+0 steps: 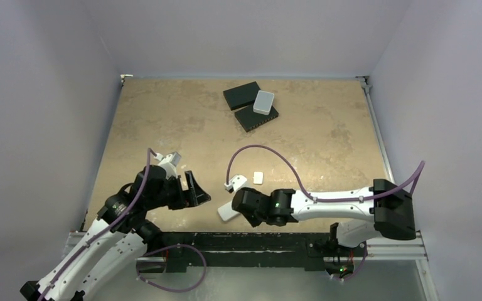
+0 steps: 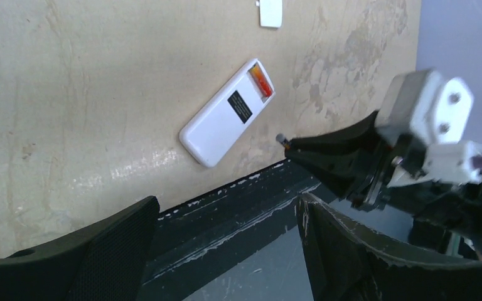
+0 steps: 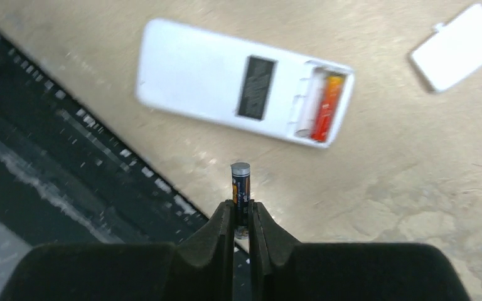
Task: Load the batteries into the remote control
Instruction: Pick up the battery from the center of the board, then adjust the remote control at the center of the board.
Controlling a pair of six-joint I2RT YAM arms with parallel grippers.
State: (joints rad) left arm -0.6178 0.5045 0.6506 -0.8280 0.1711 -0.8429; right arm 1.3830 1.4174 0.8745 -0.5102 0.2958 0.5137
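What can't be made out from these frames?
- Front of the remote control: face down in every view.
- Lower end of the dark battery: right wrist view, hidden inside the right gripper; polarity marks too small.
- Slot beside the red-orange battery: right wrist view, blurred, occupancy unclear.
- Top view: right arm covers most of the remote control.

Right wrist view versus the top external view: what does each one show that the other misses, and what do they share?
Only the right wrist view: the dark battery clamped between the fingers of the right gripper, and the red-orange battery already seated in the remote control's open compartment. Only the top external view: the left gripper, two black flat boxes and a pale grey box at the far side. Both: the remote control lying back-up near the table's front edge, a small white cover beside it.
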